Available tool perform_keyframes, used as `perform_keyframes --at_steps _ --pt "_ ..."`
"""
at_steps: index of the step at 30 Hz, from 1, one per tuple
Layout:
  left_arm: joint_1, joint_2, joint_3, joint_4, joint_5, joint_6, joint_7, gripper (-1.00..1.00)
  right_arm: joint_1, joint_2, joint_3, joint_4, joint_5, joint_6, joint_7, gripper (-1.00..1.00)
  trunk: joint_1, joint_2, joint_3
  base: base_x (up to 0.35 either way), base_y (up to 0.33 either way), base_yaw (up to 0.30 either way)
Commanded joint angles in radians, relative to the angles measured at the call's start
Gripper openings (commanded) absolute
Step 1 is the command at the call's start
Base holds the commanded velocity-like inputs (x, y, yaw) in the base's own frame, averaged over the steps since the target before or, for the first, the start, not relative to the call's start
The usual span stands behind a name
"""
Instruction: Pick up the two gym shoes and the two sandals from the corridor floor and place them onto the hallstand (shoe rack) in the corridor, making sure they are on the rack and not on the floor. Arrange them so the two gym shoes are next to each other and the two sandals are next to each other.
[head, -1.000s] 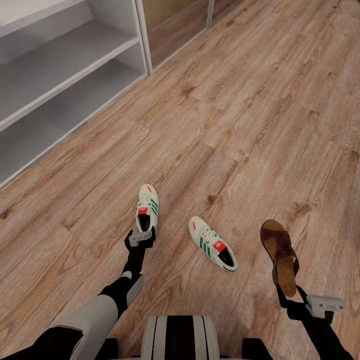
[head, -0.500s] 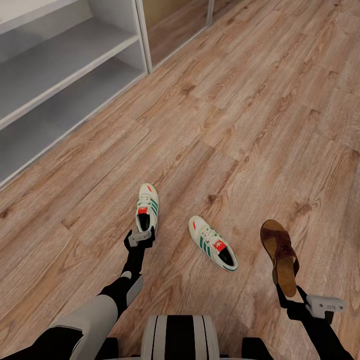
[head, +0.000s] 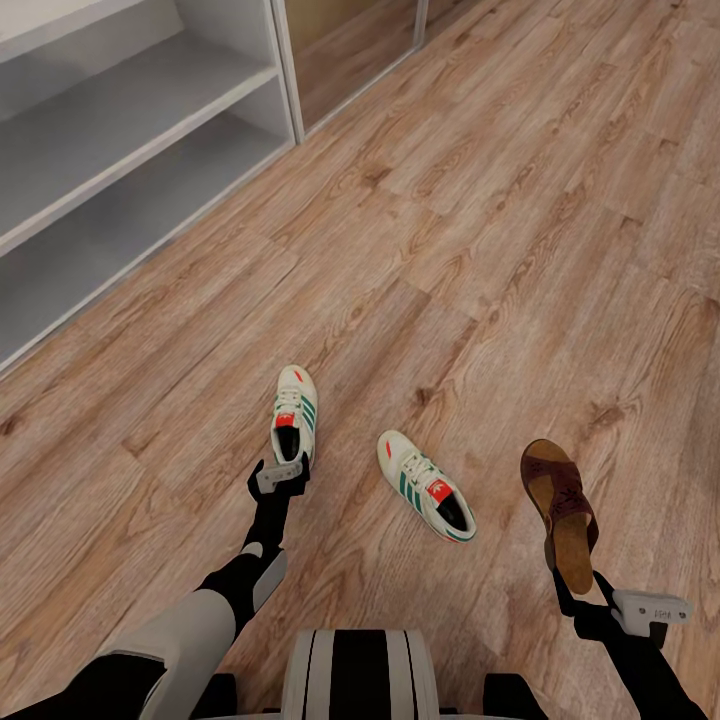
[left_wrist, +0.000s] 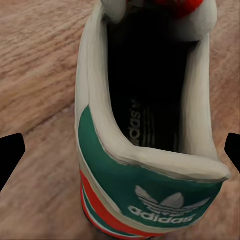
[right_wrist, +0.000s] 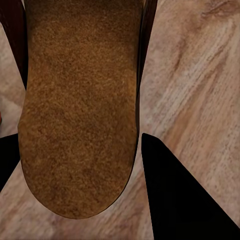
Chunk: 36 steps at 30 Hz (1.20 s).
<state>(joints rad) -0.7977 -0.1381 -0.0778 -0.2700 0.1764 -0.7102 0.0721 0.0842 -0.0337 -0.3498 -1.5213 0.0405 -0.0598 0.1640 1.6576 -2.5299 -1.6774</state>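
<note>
On the corridor floor (head: 480, 200) lie two gym shoes: the left gripper (head: 283, 478) sits at the heel of one gym shoe (head: 293, 412), fingers spread wide either side, the other gym shoe (head: 428, 488) lying near. The right gripper (head: 570, 590) clasps a sandal (head: 560, 510) by its heel. The hallstand (head: 120, 150) stands well apart.

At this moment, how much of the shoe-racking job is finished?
Nothing is racked: the hallstand shelves in view hold nothing. The right gripper grips one sandal by its heel; the left gripper straddles a gym shoe, fingers apart. The other gym shoe lies on the floor.
</note>
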Motion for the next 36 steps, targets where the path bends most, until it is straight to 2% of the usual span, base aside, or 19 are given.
perform_keyframes --at_steps 1,36 --pt "0.000 0.000 0.000 0.000 0.000 0.000 0.000 1.00 0.000 0.000 0.000 0.000 -0.004 0.000 0.000 -1.00 0.000 0.000 0.000 0.000 0.000 0.000" --pt "0.000 0.000 -0.003 0.001 0.000 0.000 0.000 1.00 0.000 0.000 0.000 0.000 -0.004 0.001 0.000 -1.00 0.000 0.000 -0.013 0.000 0.000 0.000"
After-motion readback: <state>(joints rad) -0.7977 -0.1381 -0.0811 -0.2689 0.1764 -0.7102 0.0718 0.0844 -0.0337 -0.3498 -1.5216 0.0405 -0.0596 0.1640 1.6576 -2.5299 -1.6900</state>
